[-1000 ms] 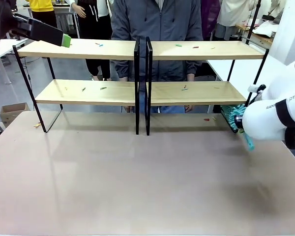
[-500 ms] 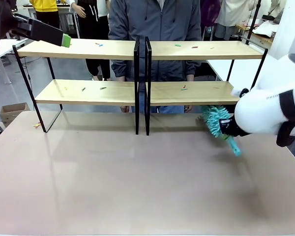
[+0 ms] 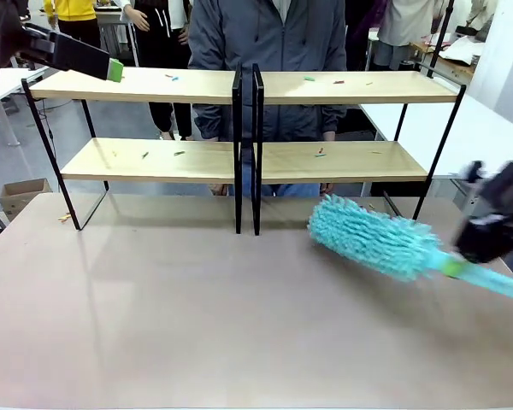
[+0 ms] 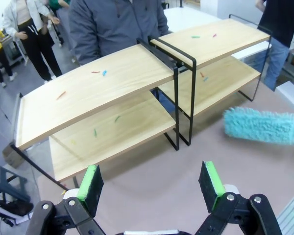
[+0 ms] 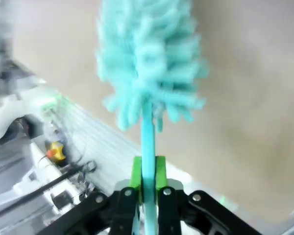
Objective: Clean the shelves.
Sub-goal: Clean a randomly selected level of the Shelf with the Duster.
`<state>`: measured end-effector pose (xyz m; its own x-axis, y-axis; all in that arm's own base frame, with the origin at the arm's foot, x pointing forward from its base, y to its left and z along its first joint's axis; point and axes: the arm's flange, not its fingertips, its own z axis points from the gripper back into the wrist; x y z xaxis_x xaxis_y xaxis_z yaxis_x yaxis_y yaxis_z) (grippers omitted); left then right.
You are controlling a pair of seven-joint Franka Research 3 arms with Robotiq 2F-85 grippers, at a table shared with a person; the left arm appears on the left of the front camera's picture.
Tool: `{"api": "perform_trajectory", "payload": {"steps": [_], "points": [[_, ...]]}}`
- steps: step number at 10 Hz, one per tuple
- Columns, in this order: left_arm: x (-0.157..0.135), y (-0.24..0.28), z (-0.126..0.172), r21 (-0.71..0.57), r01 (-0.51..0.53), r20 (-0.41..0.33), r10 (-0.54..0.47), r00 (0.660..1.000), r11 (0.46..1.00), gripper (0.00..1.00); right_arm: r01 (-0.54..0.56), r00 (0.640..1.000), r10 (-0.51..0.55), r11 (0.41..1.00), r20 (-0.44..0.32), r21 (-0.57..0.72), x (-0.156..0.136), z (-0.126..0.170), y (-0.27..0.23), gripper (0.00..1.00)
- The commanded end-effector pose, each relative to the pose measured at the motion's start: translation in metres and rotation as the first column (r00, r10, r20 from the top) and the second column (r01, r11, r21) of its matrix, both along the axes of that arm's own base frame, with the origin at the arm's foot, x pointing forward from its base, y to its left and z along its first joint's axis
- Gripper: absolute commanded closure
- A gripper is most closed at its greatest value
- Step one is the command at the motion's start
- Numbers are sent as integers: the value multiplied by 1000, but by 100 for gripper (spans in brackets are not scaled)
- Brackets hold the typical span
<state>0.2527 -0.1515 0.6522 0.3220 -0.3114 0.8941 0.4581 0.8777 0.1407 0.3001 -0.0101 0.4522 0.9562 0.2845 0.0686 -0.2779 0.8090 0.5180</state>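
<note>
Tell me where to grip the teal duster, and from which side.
Grip the duster by its thin straight handle, coming from the handle end on the robot's right. The fluffy head would just squash. The right gripper is shut on the handle.

A fixed front camera on the robot's side looks straight across the table (image 3: 239, 342) at the shelves (image 3: 333, 160) and a person (image 3: 274, 43) beyond. From a middle distance it takes in the full width. The left wrist camera looks down from high above the left claw (image 4: 151, 166), slanting along the shelves from one end. The right wrist camera looks along the right claw (image 5: 147, 169), very close on a blurred duster (image 5: 149, 63). Front and left wrist views share shelves and person; all three share duster and table.
</note>
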Motion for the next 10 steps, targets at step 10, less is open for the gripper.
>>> {"api": "perform_trajectory", "payload": {"steps": [10], "points": [[0,0,-3,-1,-1,4,1,1000,1000,0,-43,776,-220,916,590,398,-133,150,-130,88]]}}
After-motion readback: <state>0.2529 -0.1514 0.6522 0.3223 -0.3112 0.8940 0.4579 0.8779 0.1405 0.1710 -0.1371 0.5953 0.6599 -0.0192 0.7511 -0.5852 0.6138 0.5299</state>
